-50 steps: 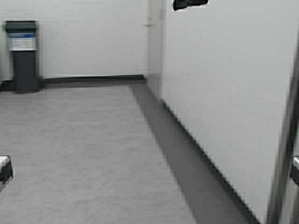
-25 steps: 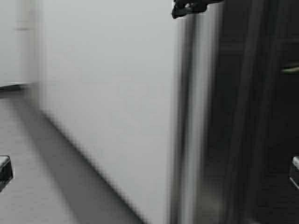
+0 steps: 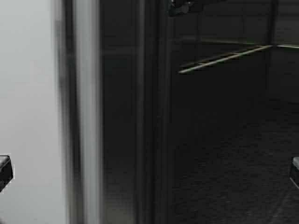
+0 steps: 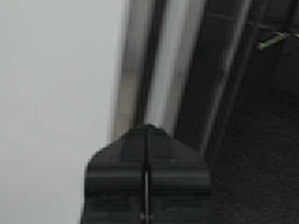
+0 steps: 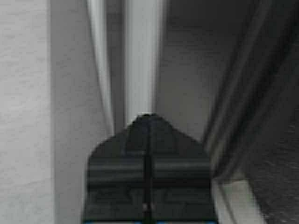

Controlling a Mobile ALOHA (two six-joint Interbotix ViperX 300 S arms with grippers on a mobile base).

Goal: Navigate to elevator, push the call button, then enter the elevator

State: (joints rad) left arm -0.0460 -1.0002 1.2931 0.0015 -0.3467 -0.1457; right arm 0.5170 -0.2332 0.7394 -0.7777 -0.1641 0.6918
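The elevator stands open: its steel door frame rises at the left and the dark cabin with a horizontal handrail fills the middle and right of the high view. The call button is out of view. My left gripper is shut and empty, held outside the high view, with the steel frame ahead of it. My right gripper is shut and empty, near the top of the high view, a little right of centre, facing the frame.
A white wall lies left of the steel frame. The dark cabin floor stretches ahead on the right. A pale door sill shows in the right wrist view. My right gripper shows at the top edge of the high view.
The robot has turned to the right: the hallway, the stand and the white wall slid off to the left, and the open elevator now fills the view. Both grippers stay shut.
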